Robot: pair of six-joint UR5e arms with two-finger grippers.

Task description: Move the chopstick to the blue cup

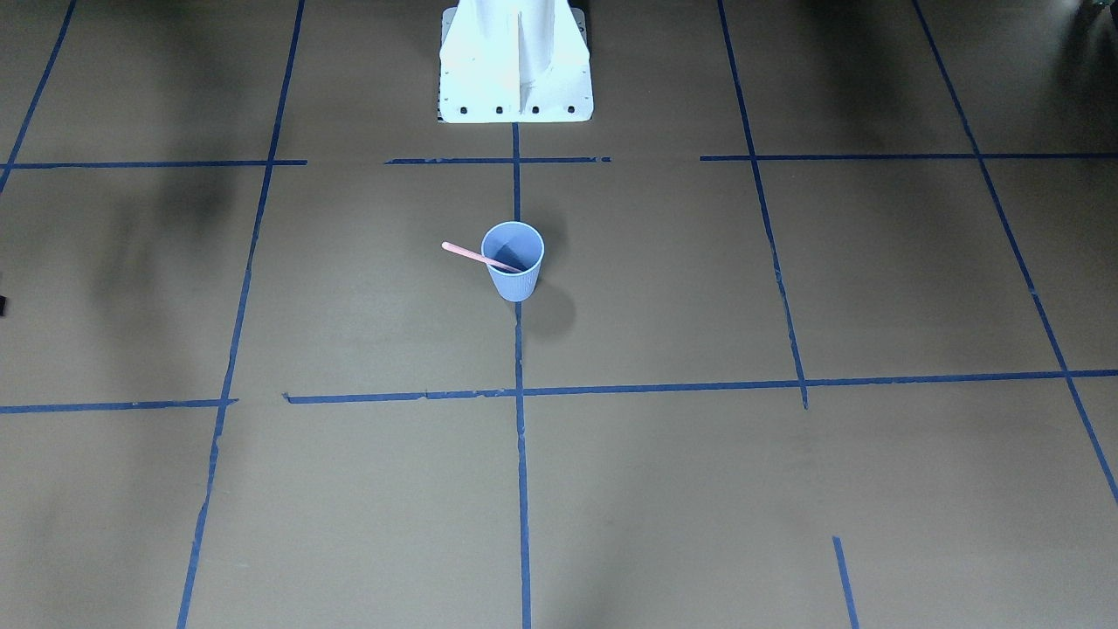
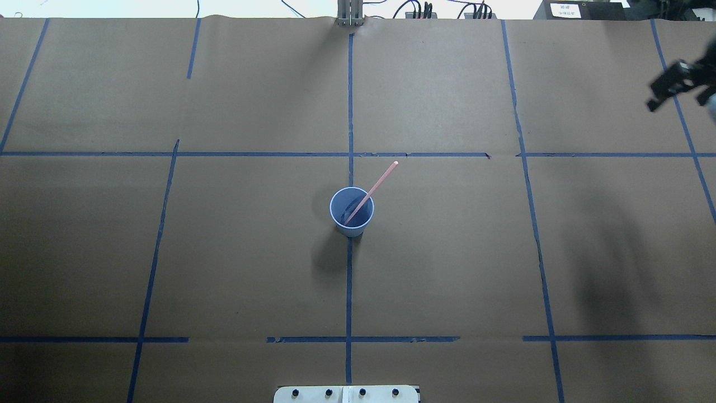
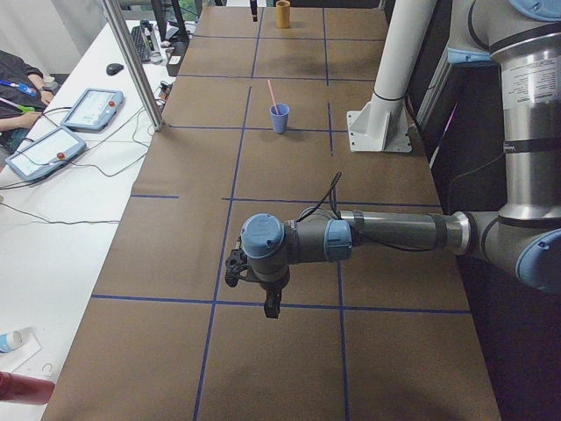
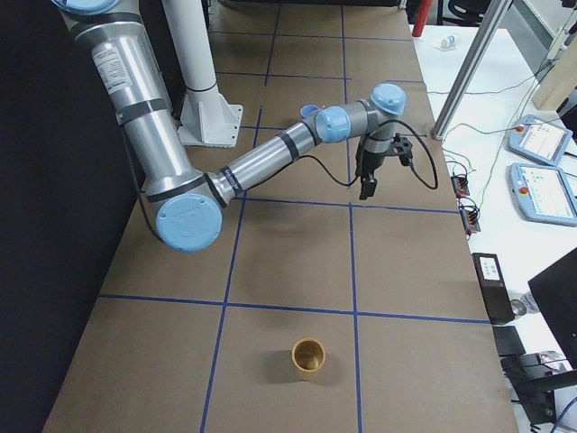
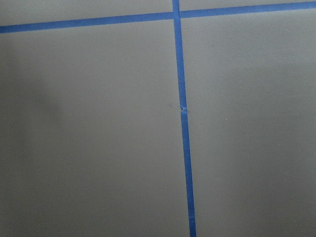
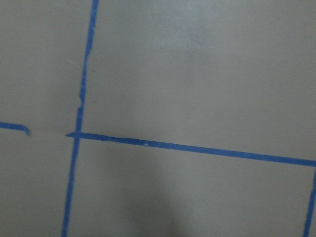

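Note:
The blue cup (image 1: 515, 278) stands upright at the table's middle, on a blue tape line; it also shows in the overhead view (image 2: 351, 228) and the exterior left view (image 3: 279, 121). One pale pink chopstick (image 1: 467, 253) stands slanted inside it, its lower end in the cup and its upper end leaning out over the rim (image 2: 381, 181). My right gripper (image 2: 674, 95) hangs far from the cup at the table's right end, fingers apart and empty. My left gripper (image 3: 268, 307) shows only in the exterior left view, far from the cup; it is open.
A tan cup (image 4: 308, 358) stands alone near the table's right end and also shows in the exterior left view (image 3: 282, 13). The white robot base (image 1: 515, 87) is behind the blue cup. Operator tables with tablets (image 3: 96, 107) and cables run along the far side.

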